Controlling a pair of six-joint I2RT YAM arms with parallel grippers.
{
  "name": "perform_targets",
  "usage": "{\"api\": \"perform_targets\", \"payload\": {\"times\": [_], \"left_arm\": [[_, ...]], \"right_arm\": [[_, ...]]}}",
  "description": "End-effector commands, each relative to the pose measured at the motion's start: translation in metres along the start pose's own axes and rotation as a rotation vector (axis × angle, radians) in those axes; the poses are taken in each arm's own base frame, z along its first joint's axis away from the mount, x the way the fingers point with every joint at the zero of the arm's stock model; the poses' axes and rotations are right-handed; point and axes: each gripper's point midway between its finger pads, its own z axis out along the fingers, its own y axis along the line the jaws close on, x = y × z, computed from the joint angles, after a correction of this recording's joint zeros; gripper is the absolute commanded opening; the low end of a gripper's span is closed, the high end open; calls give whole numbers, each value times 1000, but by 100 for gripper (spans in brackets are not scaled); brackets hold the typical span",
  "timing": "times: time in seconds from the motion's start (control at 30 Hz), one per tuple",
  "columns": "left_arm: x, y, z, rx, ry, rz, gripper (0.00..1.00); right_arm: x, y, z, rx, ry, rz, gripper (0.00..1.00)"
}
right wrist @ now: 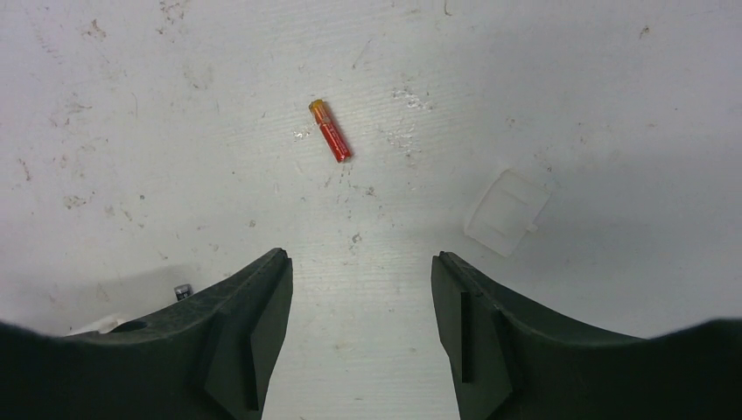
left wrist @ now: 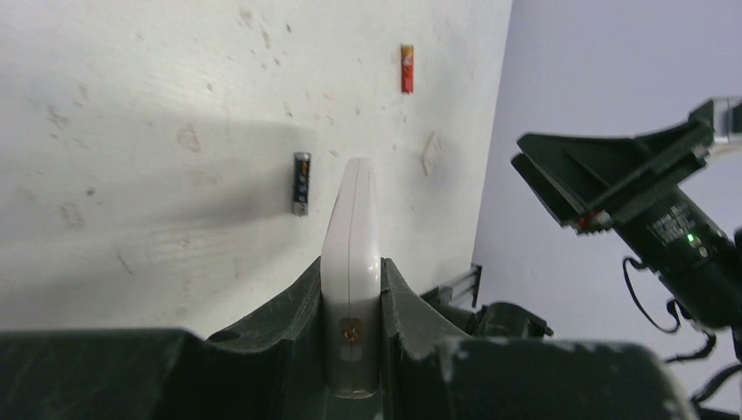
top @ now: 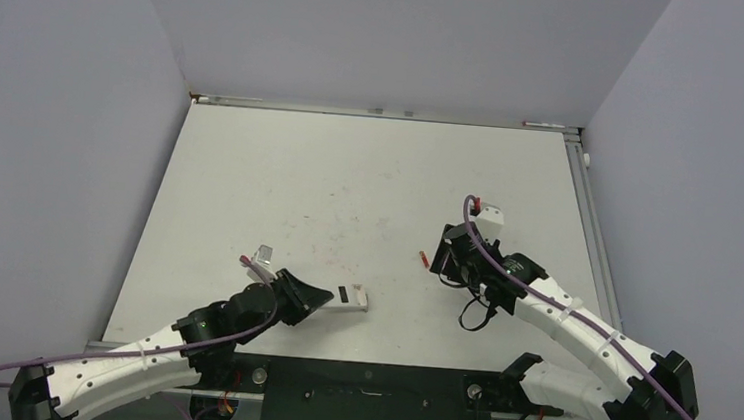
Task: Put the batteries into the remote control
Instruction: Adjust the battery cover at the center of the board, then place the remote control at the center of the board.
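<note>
**I am gripping the remote; neither battery I can see is loaded yet.**
My left pincer (left wrist: 351,273) is clamping the white remote control (left wrist: 352,219) edge-on, its jaws nearly closed on the slim body. My right pincer (right wrist: 360,280) is hovering over the table (right wrist: 131,131), roughly half open and holding nothing. The red battery (right wrist: 330,130) is lying at its eleven o'clock, with a clear cover (right wrist: 507,213) at one o'clock. The dark battery (left wrist: 301,182) is lying at the remote's eleven o'clock. As I judge it, I am facing nearly the whole job: picking up and seating both cells.
</note>
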Motion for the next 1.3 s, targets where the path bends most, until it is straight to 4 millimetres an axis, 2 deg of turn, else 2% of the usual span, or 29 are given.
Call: {"api": "perform_targets", "payload": {"times": [0.0,0.17,0.4,0.6,0.8,0.97,1.27], "left_arm": [[-37,12,6,-65,-219,-80,0],[-47,26,7,-117,-283,-94,0],[-40,53,14,-202,-280,-134,2],[-29,65,18,-258,-230,-121,42],[-22,72,11,-292,-186,-89,67],[-18,70,2,-337,-138,-32,72],[-3,82,-20,-442,-13,47,75]], "right_arm": [[-2,-2,-8,-26,-29,-30,59],[7,-3,-8,-47,0,-52,59],[10,1,-8,-79,11,-70,59],[15,2,-5,-84,25,-78,59],[18,2,-2,-83,33,-79,59],[20,9,0,-103,51,-83,59],[20,17,4,-101,80,-145,59]]}}
